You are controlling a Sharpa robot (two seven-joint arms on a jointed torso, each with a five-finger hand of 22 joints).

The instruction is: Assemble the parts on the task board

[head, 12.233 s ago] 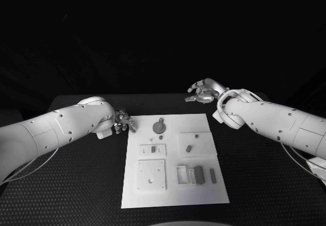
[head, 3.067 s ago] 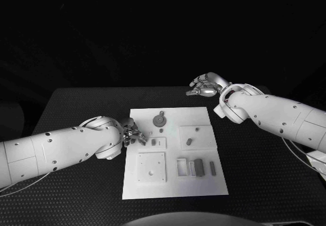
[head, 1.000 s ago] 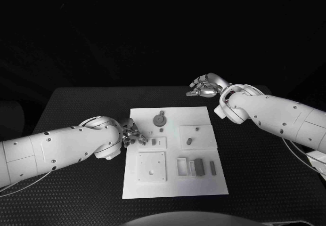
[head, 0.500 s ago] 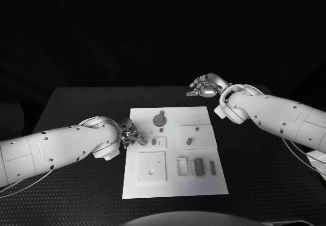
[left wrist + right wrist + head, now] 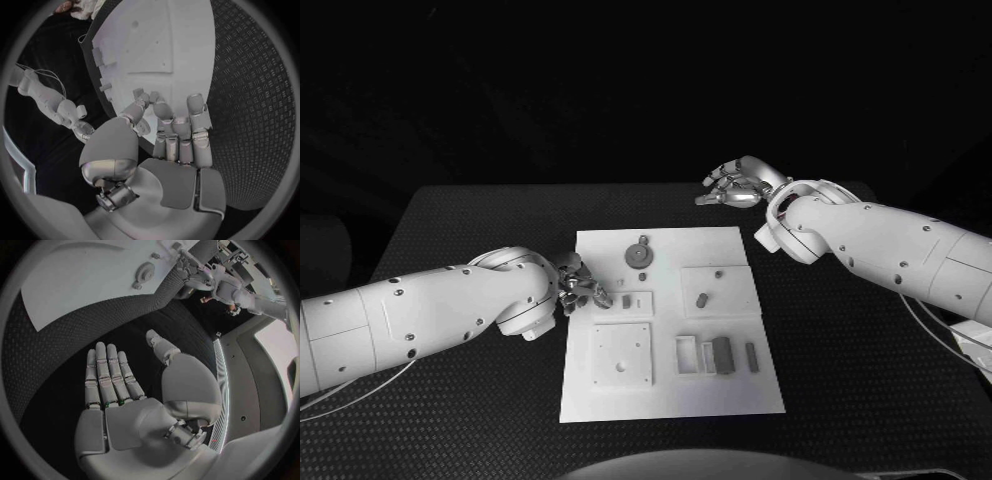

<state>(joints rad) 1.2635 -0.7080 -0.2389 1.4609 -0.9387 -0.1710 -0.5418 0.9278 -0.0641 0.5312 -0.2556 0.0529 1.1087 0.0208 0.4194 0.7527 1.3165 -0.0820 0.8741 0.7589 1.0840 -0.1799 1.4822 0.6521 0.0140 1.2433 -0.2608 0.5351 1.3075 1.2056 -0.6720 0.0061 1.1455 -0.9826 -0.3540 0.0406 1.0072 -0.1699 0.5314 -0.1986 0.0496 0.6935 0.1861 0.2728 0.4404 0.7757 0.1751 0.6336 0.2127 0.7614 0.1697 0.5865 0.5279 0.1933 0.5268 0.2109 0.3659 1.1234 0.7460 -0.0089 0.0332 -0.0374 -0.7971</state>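
The white task board [image 5: 668, 400] lies in the middle of the black table, with small grey parts on it. A round part [image 5: 638, 254] sits near its far edge, and a short piece [image 5: 701, 298] lies further right. Two open white frames, a grey block and a grey bar lie side by side at the near right. My left hand [image 5: 581, 289] hovers over the board's left edge [image 5: 169, 45], thumb and fingertips [image 5: 154, 100] close together. I cannot tell whether anything is between them. My right hand [image 5: 733, 186] hangs beyond the far right corner, flat and holding nothing [image 5: 119, 390].
A square white plate [image 5: 622, 353] with a hole lies on the board's near left. A smaller plate [image 5: 626, 300] sits just beside my left fingertips. Black table surface surrounds the board on all sides.
Since the earliest frame my left hand has moved along the board's left edge towards me. Over the last second it has barely shifted. The right hand stays put.
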